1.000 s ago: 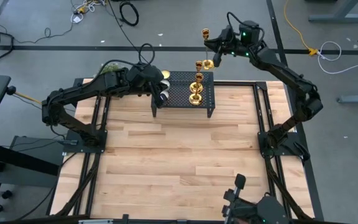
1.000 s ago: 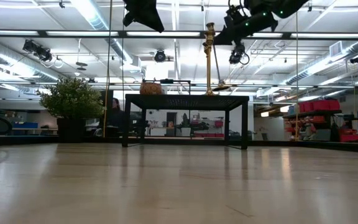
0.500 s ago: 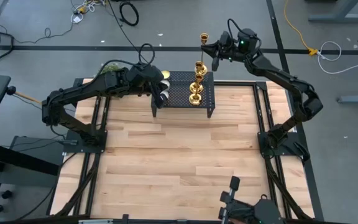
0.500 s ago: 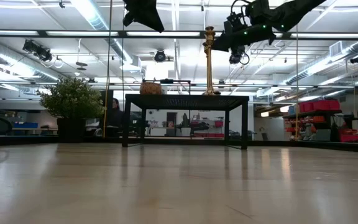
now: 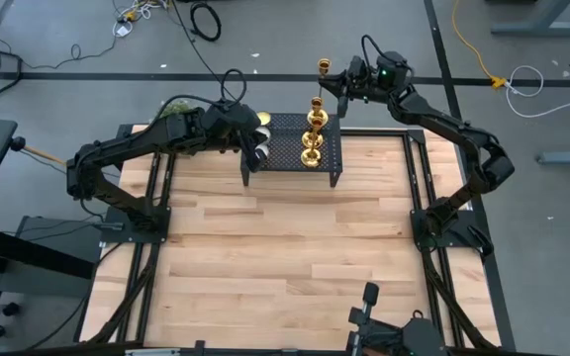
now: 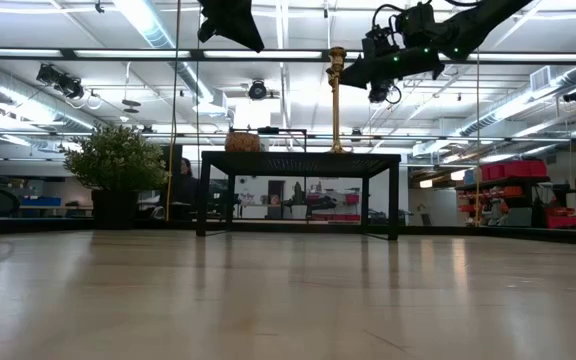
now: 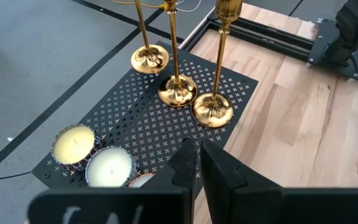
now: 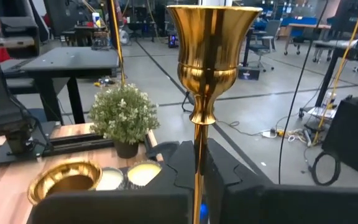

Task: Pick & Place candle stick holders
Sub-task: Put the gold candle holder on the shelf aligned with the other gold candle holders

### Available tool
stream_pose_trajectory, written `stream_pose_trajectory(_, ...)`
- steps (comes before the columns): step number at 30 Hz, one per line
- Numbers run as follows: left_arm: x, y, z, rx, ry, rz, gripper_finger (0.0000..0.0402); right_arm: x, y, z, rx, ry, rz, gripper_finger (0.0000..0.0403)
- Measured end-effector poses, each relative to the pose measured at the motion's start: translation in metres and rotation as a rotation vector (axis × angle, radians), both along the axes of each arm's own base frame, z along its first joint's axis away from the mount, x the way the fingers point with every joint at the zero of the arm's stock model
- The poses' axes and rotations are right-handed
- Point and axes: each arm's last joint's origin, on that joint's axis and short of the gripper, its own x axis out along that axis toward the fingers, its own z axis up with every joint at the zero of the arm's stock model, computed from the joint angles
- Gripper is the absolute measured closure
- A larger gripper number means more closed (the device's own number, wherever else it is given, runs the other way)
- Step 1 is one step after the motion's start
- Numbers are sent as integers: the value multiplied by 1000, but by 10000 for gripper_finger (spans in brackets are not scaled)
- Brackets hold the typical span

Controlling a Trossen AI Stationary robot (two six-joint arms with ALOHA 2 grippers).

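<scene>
High view first: a black perforated stand (image 5: 295, 145) is parked at the table's (image 5: 285, 247) 12 o'clock edge, and all three candle stick holders (image 5: 312, 138) are bunched at its right half. From the left wrist view, three gold bases can be counted over the mesh, close together, with a few jar candles (image 7: 98, 158) at the stand's other end. The right gripper (image 5: 342, 87) is clamped on the stem of the far candle stick holder (image 8: 207, 56), which is kept upright, its base still a little above the stand. The left gripper (image 7: 194, 163) is pinched shut on nothing, hung above the stand's left side. A potted plant (image 8: 123, 115) is seen just off the stand's 9 o'clock side.
</scene>
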Motion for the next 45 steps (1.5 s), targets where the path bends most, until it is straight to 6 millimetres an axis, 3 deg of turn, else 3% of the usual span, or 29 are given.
stream_pose_trajectory(13, 0, 0, 0, 0, 0, 0, 374, -2, 3, -25, 15, -61, -5, 396)
stream_pose_trajectory(45, 0, 0, 0, 0, -1, 0, 374, -2, 3, -29, 10, -28, -9, 396)
